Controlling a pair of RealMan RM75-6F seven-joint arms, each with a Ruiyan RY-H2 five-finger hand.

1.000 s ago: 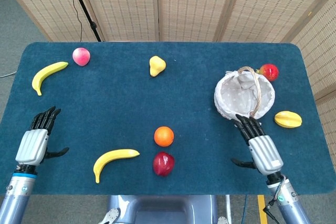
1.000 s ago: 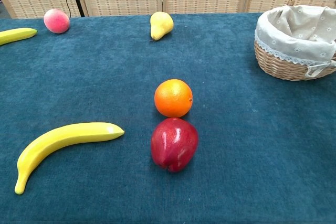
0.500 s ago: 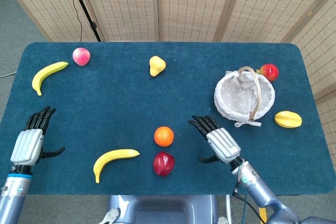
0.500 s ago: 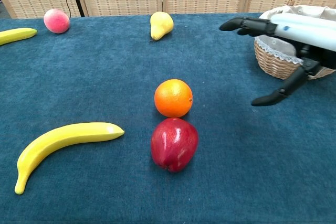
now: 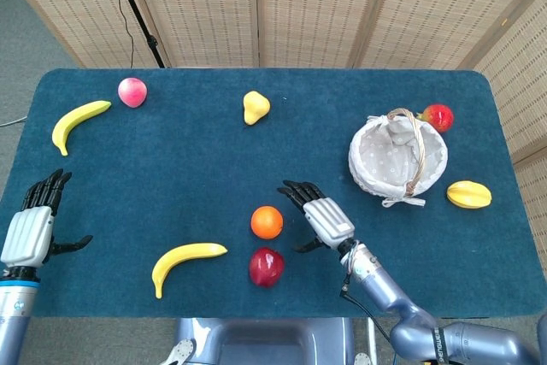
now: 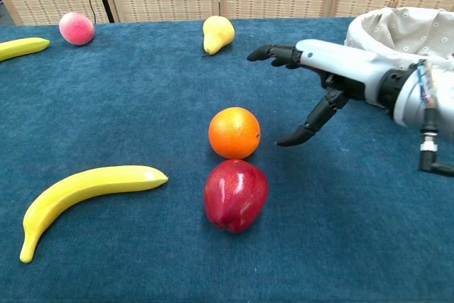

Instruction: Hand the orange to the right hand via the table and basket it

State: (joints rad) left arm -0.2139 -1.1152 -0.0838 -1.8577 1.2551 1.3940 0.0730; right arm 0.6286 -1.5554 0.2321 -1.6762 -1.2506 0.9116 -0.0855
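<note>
Your right hand point(image 5: 320, 220) hovers spread and empty just beside the round orange point(image 5: 267, 222), mid-tabletop toward the near edge, thumb low for a sideways grasp | left hand point(image 5: 32, 226) open, empty, at the left edge | white-lined wicker basket point(image 5: 369, 165) waits near the right edge | count: two yellow bananas, two red apples, one orange.

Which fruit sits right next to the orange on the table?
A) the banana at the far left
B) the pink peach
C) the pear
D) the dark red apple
D: the red apple lies directly in front of the orange, almost touching it, while the pear is well away at the back of the table.
</note>
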